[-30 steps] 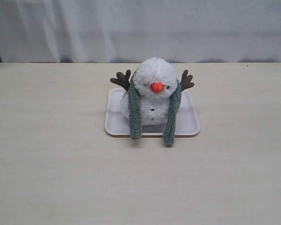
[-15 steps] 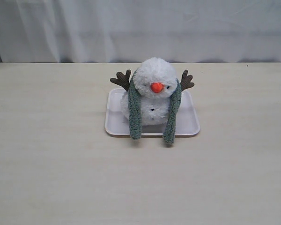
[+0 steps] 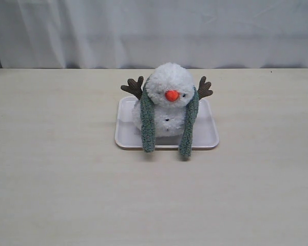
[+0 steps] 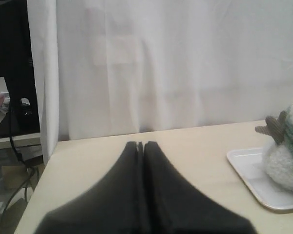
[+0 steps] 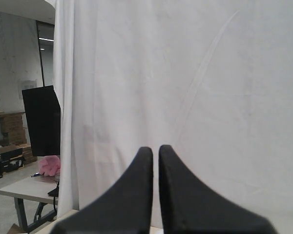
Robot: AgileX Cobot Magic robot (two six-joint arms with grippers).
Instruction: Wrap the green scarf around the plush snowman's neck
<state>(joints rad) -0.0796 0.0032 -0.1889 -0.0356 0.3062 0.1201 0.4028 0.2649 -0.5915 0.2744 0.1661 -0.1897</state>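
The wooden table carries a white tray. The plush snowman sits upright on the tray, near its back edge. The green scarf lies behind the snowman's neck. Its 2 ends hang down the front of the body, apart from each other, and reach over the tray's front edge.

The left gripper has its fingers pressed together on nothing and stands well apart from the tray. The right gripper has its fingers nearly together and also empty, and its camera sees mostly the curtain, not the tray.

I judge that the scarf is draped but not crossed, so the wrap looks only half done. To do it well, each gripper should open before it comes to the tray. One should pinch 1 end low, near the tray's front edge, where the fabric is free of the body. It should then carry this end across under the orange nose to the other side. The pull must be gentle and sideways, because the light plush could tip or slide on the tray.
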